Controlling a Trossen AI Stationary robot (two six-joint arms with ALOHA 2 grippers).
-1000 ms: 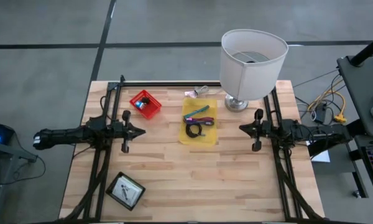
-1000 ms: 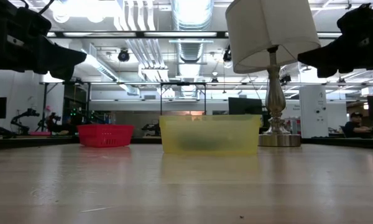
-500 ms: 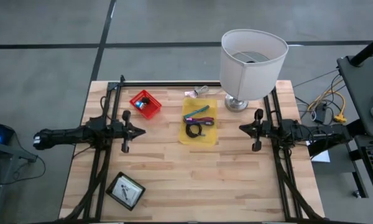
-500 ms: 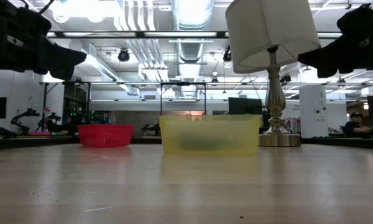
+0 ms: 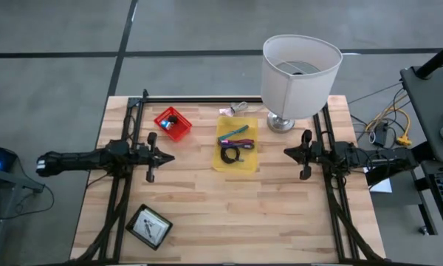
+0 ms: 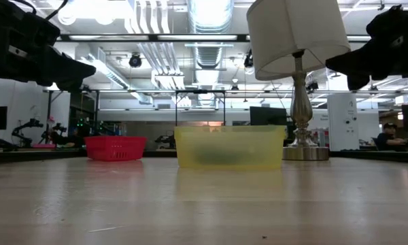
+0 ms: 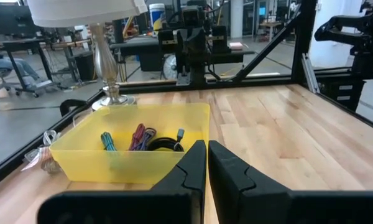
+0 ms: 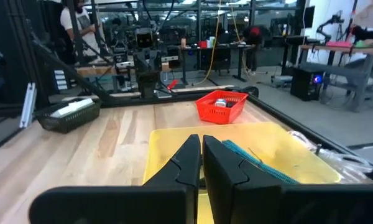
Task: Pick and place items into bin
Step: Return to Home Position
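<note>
A yellow bin point(image 5: 236, 144) stands on its base at the table's middle. In it lie a teal bundled cable, red and purple bundled cables and a coiled black cable point(image 5: 231, 154). My left gripper point(image 5: 170, 157) hovers shut, pointing level at the bin from the table's left. My right gripper point(image 5: 286, 152) hovers shut, facing the bin from the right. Both grippers are held above the wood, with nothing between their fingers. In the left wrist view the bin point(image 7: 130, 163) lies just beyond my left gripper point(image 7: 207, 144). The right wrist view shows my right gripper point(image 8: 201, 138).
A red basket point(image 5: 173, 123) with a small dark item sits far left of the bin. A white-shaded lamp point(image 5: 299, 74) stands at the far right. A dark tray with white cards point(image 5: 148, 226) lies near left. A clear wrapper point(image 5: 234, 109) lies behind the bin.
</note>
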